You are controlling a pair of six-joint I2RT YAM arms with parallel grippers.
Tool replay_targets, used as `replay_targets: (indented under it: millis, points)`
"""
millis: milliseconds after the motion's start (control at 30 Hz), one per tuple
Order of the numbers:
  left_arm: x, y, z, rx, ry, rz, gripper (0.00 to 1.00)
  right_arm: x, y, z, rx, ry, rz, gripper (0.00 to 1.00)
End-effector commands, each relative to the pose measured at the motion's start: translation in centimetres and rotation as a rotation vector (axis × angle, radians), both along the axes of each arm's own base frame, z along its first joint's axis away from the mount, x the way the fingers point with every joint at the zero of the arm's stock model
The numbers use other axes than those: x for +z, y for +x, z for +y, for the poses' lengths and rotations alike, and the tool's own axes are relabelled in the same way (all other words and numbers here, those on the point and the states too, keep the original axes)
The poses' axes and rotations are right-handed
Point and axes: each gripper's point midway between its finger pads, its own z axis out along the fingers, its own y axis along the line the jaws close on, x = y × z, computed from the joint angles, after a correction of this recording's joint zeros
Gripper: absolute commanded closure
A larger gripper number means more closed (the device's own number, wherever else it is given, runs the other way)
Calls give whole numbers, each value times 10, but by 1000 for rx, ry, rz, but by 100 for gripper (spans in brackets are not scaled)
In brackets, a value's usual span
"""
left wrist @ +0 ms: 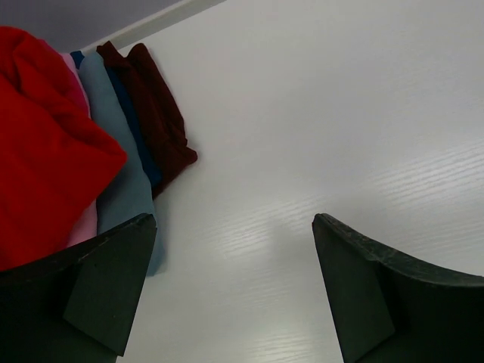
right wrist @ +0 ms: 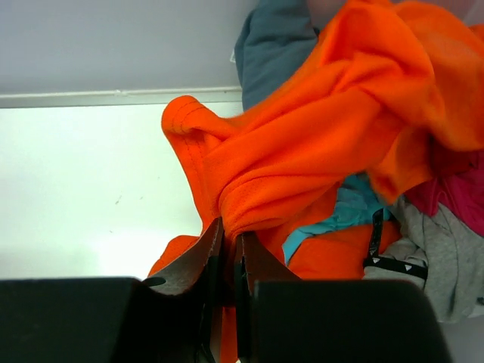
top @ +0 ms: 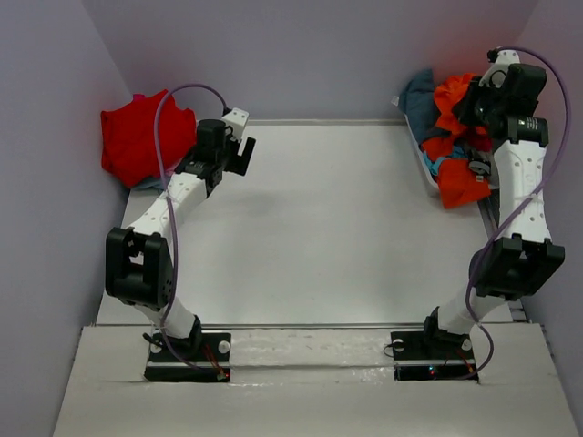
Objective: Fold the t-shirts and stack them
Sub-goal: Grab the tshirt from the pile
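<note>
The two arm bases sit bolted at the near edge, and the white surface (top: 346, 228) runs back from them to the far wall.

Over the far left part of the surface hangs the left end effector (left wrist: 233, 223). Its jaws are spread wide with nothing between them, and only white surface shows in the gap. Just beyond it, in the far left corner, lies a stack of folded t-shirts (left wrist: 125, 181). A red t-shirt (top: 137, 137) is on top, with pink, pale blue, navy and dark maroon edges showing beneath it in the left wrist view.

The right end effector (right wrist: 229, 238) is at the far right corner, its jaws pinched almost together on a fold of the orange t-shirt (right wrist: 318, 136), with cloth bunched just above the fingertips. That shirt drapes over a loose heap of t-shirts (top: 437, 137). Under and behind it show a teal t-shirt (right wrist: 348, 212), a magenta t-shirt (right wrist: 454, 189), a grey t-shirt (right wrist: 439, 257) and a slate-blue t-shirt (right wrist: 272, 45).
</note>
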Motion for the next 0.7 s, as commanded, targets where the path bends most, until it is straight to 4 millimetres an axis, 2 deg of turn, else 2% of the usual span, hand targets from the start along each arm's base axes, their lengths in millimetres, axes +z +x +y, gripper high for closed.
replay_targets:
  millis: [0, 133, 233, 267, 333, 367, 467, 500, 667]
  points:
    - [25, -7, 0, -8, -9, -70, 1, 71, -39, 24, 85, -25, -162, 93]
    - [17, -11, 0, -13, -18, -61, 1, 98, -60, 38, 139, -21, -219, 93]
    - [17, -13, -1, -10, -27, -62, 1, 108, -70, 47, 186, -11, -229, 93]
    - [15, -15, -1, -11, -32, -57, 1, 111, -74, 57, 223, -2, -225, 93]
    - [22, -13, -2, -15, -44, -82, 1, 109, -78, 67, 261, 4, -204, 93]
    - [22, -14, -3, -19, -49, -81, 1, 110, -80, 79, 296, -1, -200, 93]
    - [21, -15, -3, -18, -51, -76, 1, 111, -84, 95, 334, -26, -200, 93]
    - [22, -17, -3, -19, -49, -81, 1, 112, -88, 109, 372, -44, -204, 93]
    - [20, -20, -1, -16, -48, -80, 1, 128, -106, 127, 417, -53, -244, 93]
